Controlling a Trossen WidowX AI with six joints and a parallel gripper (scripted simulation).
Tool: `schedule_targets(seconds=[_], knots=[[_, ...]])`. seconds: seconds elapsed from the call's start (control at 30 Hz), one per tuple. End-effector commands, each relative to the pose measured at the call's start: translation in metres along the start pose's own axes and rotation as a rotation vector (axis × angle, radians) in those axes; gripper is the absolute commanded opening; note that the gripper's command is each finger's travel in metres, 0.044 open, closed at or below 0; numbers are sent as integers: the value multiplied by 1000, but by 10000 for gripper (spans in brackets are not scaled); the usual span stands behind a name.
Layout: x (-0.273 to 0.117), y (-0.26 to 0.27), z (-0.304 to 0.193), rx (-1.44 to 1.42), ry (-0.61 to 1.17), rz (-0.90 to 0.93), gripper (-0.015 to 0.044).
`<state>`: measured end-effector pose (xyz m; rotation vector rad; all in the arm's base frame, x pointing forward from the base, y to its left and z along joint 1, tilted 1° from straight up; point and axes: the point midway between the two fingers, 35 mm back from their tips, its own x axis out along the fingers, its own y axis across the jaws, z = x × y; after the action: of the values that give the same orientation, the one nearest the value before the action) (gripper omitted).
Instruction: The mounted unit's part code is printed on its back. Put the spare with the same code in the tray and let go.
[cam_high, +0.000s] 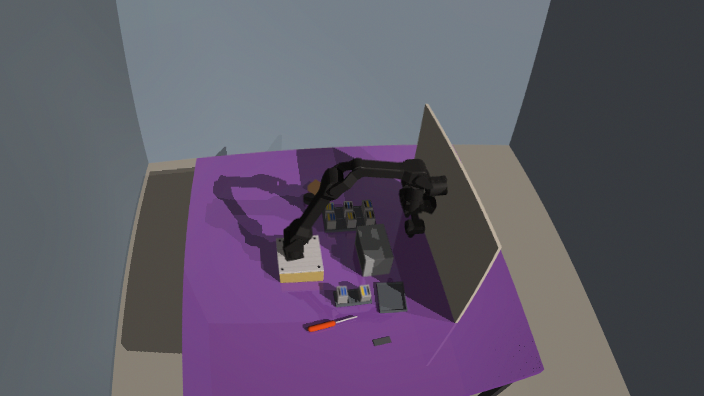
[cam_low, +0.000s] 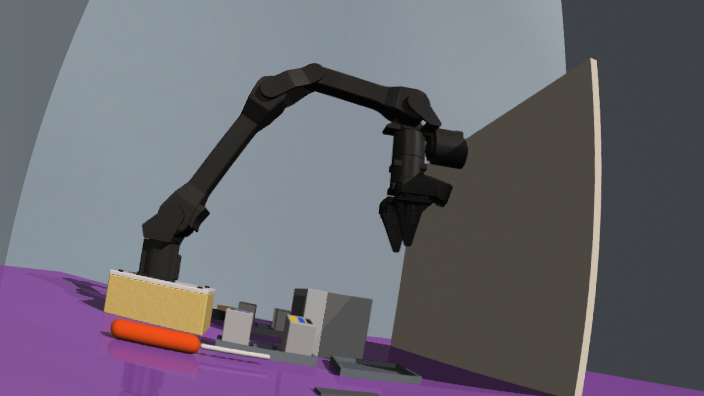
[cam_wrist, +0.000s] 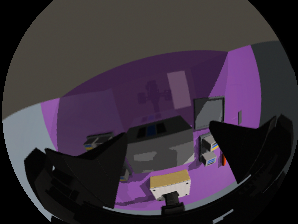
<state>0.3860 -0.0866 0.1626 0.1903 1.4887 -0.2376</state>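
My gripper (cam_low: 402, 245) (cam_wrist: 170, 131) is open and empty, fingers down, high above the table beside the tall panel. The grey housing (cam_high: 375, 245) (cam_low: 345, 325) (cam_wrist: 160, 152) stands below it. A dark unit with a blue patch (cam_wrist: 151, 130) shows on the housing's panel-facing side; no code is readable. Two spares (cam_high: 342, 294) (cam_high: 365, 292) with coloured stripes stand in the front rack (cam_low: 300, 359). Several more spares (cam_high: 351, 219) stand in the rear rack (cam_high: 340, 216), partly hidden in the wrist view. The tray (cam_high: 380, 300) (cam_low: 380, 376) (cam_wrist: 195, 115) is empty, beside the front rack.
The tall panel (cam_high: 460, 215) (cam_low: 500, 240) (cam_wrist: 125, 40) stands close to the gripper. An orange screwdriver (cam_high: 321, 326) (cam_low: 155, 336) lies in front of the arm's base. A small dark flat piece (cam_high: 381, 341) (cam_wrist: 240, 117) lies near the tray. A brown block (cam_high: 313, 187) lies behind the arm.
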Motion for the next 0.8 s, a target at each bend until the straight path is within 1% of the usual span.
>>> schedule_targets(seconds=[0.0,0.63,0.77], knots=[[-9,22,-18,-134,60,15,440],[-9,24,-19,-140,60,14,440],[-2,56,-31,-299,69,13,440]])
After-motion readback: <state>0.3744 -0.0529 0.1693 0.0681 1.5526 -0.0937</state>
